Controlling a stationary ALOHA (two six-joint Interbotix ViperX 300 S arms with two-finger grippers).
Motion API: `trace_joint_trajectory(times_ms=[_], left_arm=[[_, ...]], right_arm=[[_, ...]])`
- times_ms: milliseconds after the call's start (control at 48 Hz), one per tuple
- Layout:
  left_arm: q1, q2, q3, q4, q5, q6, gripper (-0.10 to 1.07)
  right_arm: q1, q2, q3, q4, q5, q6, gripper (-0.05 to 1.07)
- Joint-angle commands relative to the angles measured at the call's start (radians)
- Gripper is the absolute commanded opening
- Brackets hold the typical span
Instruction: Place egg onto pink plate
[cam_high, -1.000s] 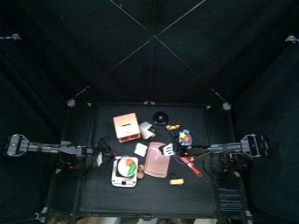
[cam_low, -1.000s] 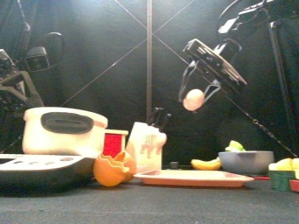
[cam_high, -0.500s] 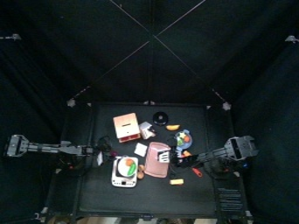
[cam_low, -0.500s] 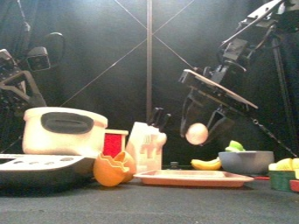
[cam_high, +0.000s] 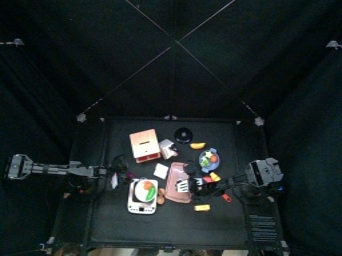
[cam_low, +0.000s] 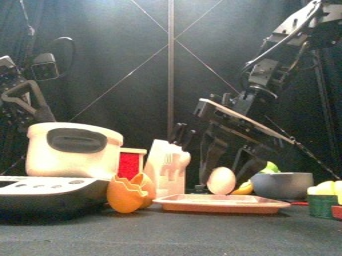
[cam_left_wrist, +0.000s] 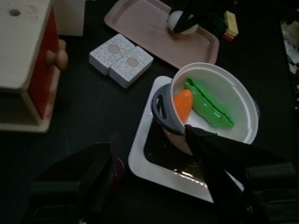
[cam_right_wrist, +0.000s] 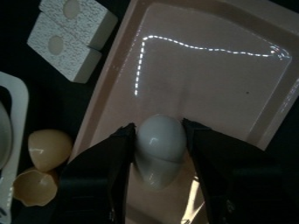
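Observation:
The pink plate (cam_low: 221, 204) lies flat at the table's front, right of the middle; it also shows in the top view (cam_high: 179, 188) and in the right wrist view (cam_right_wrist: 205, 83). My right gripper (cam_low: 227, 160) is shut on the white egg (cam_low: 222, 181) and holds it on its side over the plate's middle, its underside at the plate's surface. The right wrist view shows the egg (cam_right_wrist: 160, 147) between both jaws. My left gripper (cam_left_wrist: 152, 147) is open and empty, resting at the table's left by a white cooker (cam_left_wrist: 158, 153).
A white pot (cam_low: 74, 150) and the cooker under it stand at the left front. Broken orange eggshell (cam_low: 130, 193), white blocks (cam_low: 167, 170), a banana (cam_low: 237, 187) and a grey bowl (cam_low: 281, 185) ring the plate. A salmon box (cam_high: 144, 143) stands behind.
My right arm has come down with the egg, from high above the table to the plate's surface. The left arm has not moved.

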Motion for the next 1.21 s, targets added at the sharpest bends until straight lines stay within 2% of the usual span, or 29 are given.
trace_joint_trajectory(times_ms=[0, 396, 1188], left_arm=[[0.003, 0.002, -0.026, 0.003, -0.005, 0.002, 0.94], [0.003, 0.0, -0.028, 0.003, -0.003, 0.002, 0.94], [0.009, 0.002, -0.028, 0.003, -0.005, 0.002, 0.94]], right_arm=[[0.002, -0.009, -0.025, 0.0, 0.0, 0.0, 0.69], [0.011, 0.0, -0.038, 0.009, 0.031, -0.003, 0.89], [0.012, -0.014, -0.043, -0.003, 0.038, -0.011, 0.89]])
